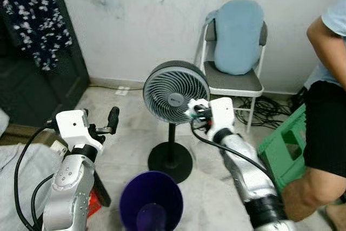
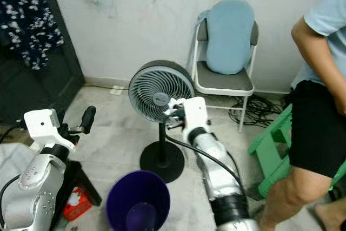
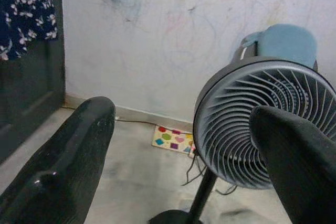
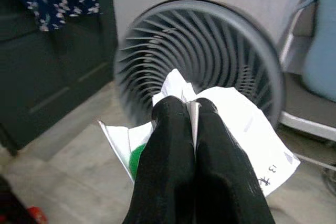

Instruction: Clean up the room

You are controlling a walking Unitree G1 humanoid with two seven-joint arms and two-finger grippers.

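Note:
My right gripper [image 1: 191,111] is raised in front of a grey standing fan [image 1: 174,93], shut on a crumpled white paper [image 4: 247,129] with a green patch. In the right wrist view the two black fingers [image 4: 173,145] are pressed together over the paper, with the fan grille just behind. A purple bin [image 1: 151,198] stands open on the floor below and between my arms. My left gripper [image 1: 112,118] is held up to the left of the fan, open and holding nothing; its fingers [image 3: 63,166] stand wide apart in the left wrist view.
A folding chair [image 1: 235,82] with a blue cushion stands against the wall behind the fan, with cables [image 1: 265,109] beside it. A person [image 1: 324,106] stands at the right by a green stool [image 1: 284,147]. At the left are a dark door [image 1: 32,79] and a red item [image 1: 93,204].

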